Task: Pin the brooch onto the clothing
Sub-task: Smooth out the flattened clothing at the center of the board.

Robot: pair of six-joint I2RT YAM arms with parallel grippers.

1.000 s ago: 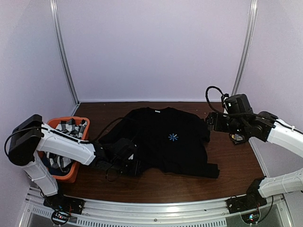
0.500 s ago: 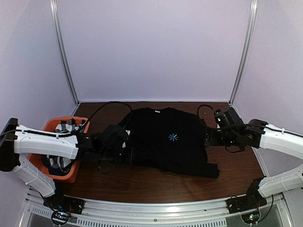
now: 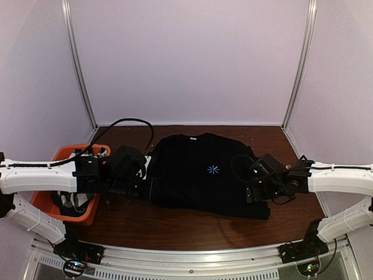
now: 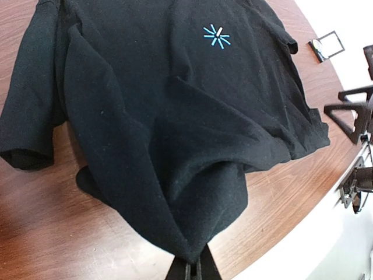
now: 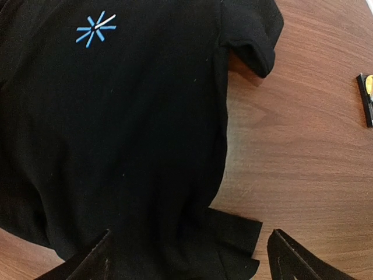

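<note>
Left gripper [image 4: 193,267] pinches the T-shirt [image 4: 175,116] by its edge. Right gripper [image 5: 192,256], spread over the hem, has the starburst print [image 5: 96,28] at 11 o'clock.

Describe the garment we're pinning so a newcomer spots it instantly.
In the middle of the brown wooden table lies a T-shirt. It is black with short sleeves and has a small light-blue starburst print on the chest, unlike the black-and-white checked cloth in the orange basket at the left.
</note>
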